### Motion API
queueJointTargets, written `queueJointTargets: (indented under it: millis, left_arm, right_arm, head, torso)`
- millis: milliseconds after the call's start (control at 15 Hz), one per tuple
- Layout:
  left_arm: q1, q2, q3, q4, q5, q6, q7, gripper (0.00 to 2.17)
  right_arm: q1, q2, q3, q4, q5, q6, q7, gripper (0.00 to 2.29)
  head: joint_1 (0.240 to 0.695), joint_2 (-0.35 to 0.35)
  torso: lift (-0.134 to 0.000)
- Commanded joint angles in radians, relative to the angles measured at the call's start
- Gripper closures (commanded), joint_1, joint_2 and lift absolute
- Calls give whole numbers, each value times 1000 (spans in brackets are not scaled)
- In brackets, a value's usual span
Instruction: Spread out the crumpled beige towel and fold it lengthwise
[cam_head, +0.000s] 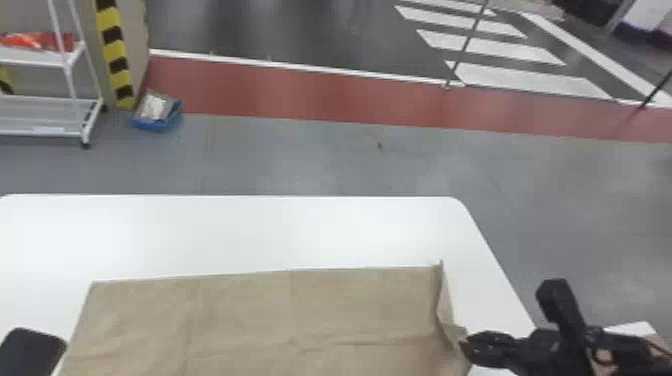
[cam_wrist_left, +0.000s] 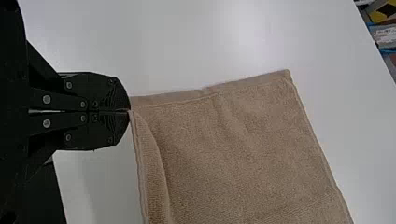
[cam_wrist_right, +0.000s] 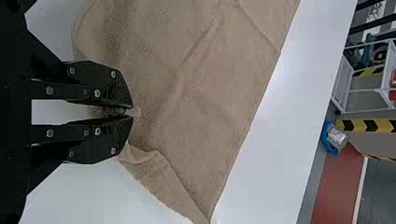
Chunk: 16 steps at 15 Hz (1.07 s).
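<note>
Beige towel (cam_head: 260, 320) mostly spread, left gripper pinching its near side, right gripper about to.
Clock taken with twelve at the table's (cam_head: 225, 230) far edge: towel lies toward six, its far hem fairly straight, its three o'clock end rumpled and turned up. Handling, in my judgement: light, limp, grippy terry, not fragile, prone to sag and crease between holds; best taken by the near corners, at eight and four, with the hem kept taut. Left gripper (cam_wrist_left: 128, 112) is clenched on a corner, the cloth curling back beside it. Right gripper (cam_head: 465, 345) is about to nip a small tuft between its fingertips, near four; its arm comes in from four, low, fingers aimed toward nine. Finding: that tuft would be a shallow bite and could slip if the near side is carried toward twelve.
</note>
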Motion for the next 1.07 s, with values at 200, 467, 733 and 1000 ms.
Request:
queueJointTargets:
  millis: [200,467,733,1000]
  left_arm:
    - [0,0,-35,-31,-52,1,0,2091]
    - [4,8,-56,-84,-129,1,-9,2091]
    - [10,23,-78,-106,-198,1,-31,2091]
    - [-13,31,-58,-135,-212,1,-80,2091]
  right_arm:
    - [6,-5,-39,-14,-51,-4,32,1001]
    - [-15,-5,-156,-5,-122,-4,56,1139]
    - [-14,-5,-265,-13,-234,12,73,1150]
    - [-43,-29,-308,-3,-289,88,73,1150]
  head:
    - [695,-329]
    - [695,-334]
    - [695,-350]
    - [695,-350]
  torso:
    - [0]
    - [0]
    - [0]
    - [0]
